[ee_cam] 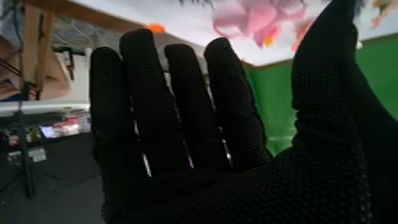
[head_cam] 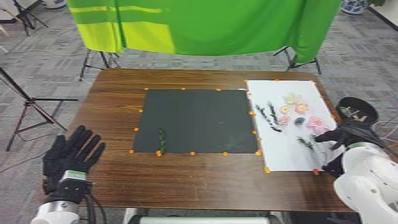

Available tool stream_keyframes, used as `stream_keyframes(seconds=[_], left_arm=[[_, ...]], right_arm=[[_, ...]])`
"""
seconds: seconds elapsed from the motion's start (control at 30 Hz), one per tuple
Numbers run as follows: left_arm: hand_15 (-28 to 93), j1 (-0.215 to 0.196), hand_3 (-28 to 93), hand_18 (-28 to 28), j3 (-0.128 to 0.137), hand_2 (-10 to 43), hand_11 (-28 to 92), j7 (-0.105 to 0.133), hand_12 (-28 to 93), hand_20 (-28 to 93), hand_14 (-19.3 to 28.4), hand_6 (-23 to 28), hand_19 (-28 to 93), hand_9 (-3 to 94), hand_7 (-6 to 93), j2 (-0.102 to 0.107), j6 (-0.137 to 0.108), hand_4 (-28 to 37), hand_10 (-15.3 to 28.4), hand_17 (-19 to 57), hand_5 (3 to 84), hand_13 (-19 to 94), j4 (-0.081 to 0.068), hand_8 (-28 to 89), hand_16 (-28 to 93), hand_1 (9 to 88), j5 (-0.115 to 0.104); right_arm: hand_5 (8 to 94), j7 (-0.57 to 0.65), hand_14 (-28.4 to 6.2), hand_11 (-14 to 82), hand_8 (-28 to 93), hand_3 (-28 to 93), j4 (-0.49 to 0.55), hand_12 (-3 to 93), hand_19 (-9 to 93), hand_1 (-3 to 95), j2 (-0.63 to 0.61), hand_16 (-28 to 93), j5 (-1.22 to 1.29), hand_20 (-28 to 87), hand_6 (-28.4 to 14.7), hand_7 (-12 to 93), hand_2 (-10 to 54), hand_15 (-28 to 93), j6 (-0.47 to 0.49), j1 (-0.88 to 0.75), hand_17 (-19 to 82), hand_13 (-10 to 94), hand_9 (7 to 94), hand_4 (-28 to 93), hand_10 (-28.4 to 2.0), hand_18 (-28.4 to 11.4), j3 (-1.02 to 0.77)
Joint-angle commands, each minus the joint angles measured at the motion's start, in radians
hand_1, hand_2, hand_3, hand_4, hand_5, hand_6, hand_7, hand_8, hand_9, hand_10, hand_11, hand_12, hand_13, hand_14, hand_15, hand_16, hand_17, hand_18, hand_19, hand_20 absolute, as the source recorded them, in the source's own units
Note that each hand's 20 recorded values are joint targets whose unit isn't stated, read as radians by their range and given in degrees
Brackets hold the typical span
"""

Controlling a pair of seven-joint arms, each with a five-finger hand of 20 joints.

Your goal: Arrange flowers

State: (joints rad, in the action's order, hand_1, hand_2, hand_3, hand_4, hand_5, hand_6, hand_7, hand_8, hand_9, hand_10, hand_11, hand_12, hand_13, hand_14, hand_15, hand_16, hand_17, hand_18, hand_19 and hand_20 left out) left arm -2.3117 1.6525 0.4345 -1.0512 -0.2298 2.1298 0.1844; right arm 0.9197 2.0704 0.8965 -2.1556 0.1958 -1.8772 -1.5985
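Observation:
My left hand rests open over the table's left front part, fingers spread. At the right edge of the white sheet is my right hand, close beside the pink flowers. In the right wrist view the right hand has straight fingers and holds nothing, with a pink flower beyond its fingertips. Dark stems, a yellowish flower and a green sprig lie on the white sheet. Another green stem lies on the dark mat, near its front left corner.
A dark round container stands at the table's right edge, beside my right hand. Orange markers line the mat and sheet. A green cloth hangs behind the brown table.

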Motion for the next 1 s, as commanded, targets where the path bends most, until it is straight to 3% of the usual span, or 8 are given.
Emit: stream_keyframes(seconds=[0.03, 0.23, 0.3, 0.43, 0.5, 0.67, 1.0], left_arm=[[48, -0.017, 70, 17.0, 0.002, 14.6, 28, -0.007, 13, 17, 17.7, 10.5, 44, 37.3, 13.6, -0.012, -0.005, -27.4, 15.9, -5.8, 47.1, 28, 0.008, -7, -7, 30.4, -0.007], [48, -0.009, 70, 17.0, -0.001, 15.2, 28, -0.015, 13, 17, 17.7, 10.5, 44, 37.4, 13.5, -0.017, -0.004, -27.9, 16.0, -5.8, 47.1, 28, 0.003, -7, -7, 29.8, -0.006], [48, -0.009, 70, 17.0, -0.001, 15.3, 28, -0.015, 13, 17, 17.7, 10.5, 44, 37.4, 13.5, -0.017, -0.003, -28.0, 15.9, -5.8, 47.1, 28, 0.004, -7, -7, 29.8, -0.006], [48, -0.012, 70, 17.0, -0.001, 15.4, 28, -0.015, 13, 17, 17.7, 10.5, 44, 37.4, 13.5, -0.019, -0.003, -28.2, 15.9, -5.8, 47.1, 28, 0.004, -7, -7, 29.7, -0.007], [48, -0.013, 70, 17.1, -0.003, 15.4, 28, -0.014, 13, 17, 17.8, 10.4, 44, 37.4, 13.5, -0.018, -0.007, -28.2, 15.9, -5.8, 47.1, 28, 0.005, -7, -7, 29.6, -0.009], [48, -0.011, 70, 17.1, -0.006, 15.5, 28, -0.013, 13, 17, 17.8, 10.5, 44, 37.3, 13.4, -0.014, -0.001, -28.2, 16.0, -5.8, 47.1, 28, 0.003, -7, -7, 29.5, -0.009], [48, -0.011, 70, 17.0, 0.004, 15.6, 28, -0.037, 13, 17, 17.8, 10.6, 44, 37.4, 13.4, -0.008, -0.004, -28.3, 16.0, -5.8, 47.1, 28, -0.001, -7, -7, 29.4, 0.000]], right_arm=[[62.9, 0.006, -15.6, 12.5, -11, 75, -0.008, 14.6, 62, 35.7, 0.021, 18, 0.017, 20, -4.7, 15, -9.5, 35, 0.014, -0.028, 21, 55, 64.2, -28, -16.1, -21.0, 0.015], [69.4, -0.007, -13.6, 14.9, -12, 77, -0.025, 15.9, 62, 41.5, 0.034, 19, 0.018, 19, -1.1, 19, -9.5, 36, 0.015, -0.027, 23, 60, 71.7, -28, -13.5, -20.1, 0.040], [73.2, 0.020, -12.4, 15.2, -1, 71, -0.030, 17.7, 61, 50.2, 0.039, 20, 0.047, 19, -0.9, 22, -9.5, 36, 0.002, -0.017, 24, 63, 76.1, -28, -13.0, -19.4, 0.051], [75.1, 0.014, -10.4, 9.9, 4, 69, -0.029, 30.9, 61, 56.9, 0.036, 30, 0.028, 19, -0.7, 32, -9.5, 33, -0.050, -0.027, 25, 67, 84.0, -28, -12.3, -18.8, 0.059], [75.1, 0.024, -9.6, 7.7, 6, 70, -0.027, 35.1, 60, 57.4, 0.029, 34, 0.026, 19, -0.4, 35, -9.5, 31, -0.091, -0.025, 26, 69, 86.1, -28, -11.6, -18.6, 0.070], [75.2, 0.019, -10.2, 9.5, 6, 71, -0.001, 33.9, 60, 56.2, 0.010, 33, 0.015, 19, -0.6, 36, -9.5, 31, -0.138, -0.021, 26, 70, 85.8, -28, -12.0, -18.6, 0.079], [75.4, 0.006, -10.3, 10.5, 8, 73, 0.068, 34.1, 60, 55.4, -0.016, 33, -0.017, 18, -1.0, 37, -9.5, 32, -0.274, 0.008, 27, 71, 86.8, -28, -11.6, -18.7, 0.135]])
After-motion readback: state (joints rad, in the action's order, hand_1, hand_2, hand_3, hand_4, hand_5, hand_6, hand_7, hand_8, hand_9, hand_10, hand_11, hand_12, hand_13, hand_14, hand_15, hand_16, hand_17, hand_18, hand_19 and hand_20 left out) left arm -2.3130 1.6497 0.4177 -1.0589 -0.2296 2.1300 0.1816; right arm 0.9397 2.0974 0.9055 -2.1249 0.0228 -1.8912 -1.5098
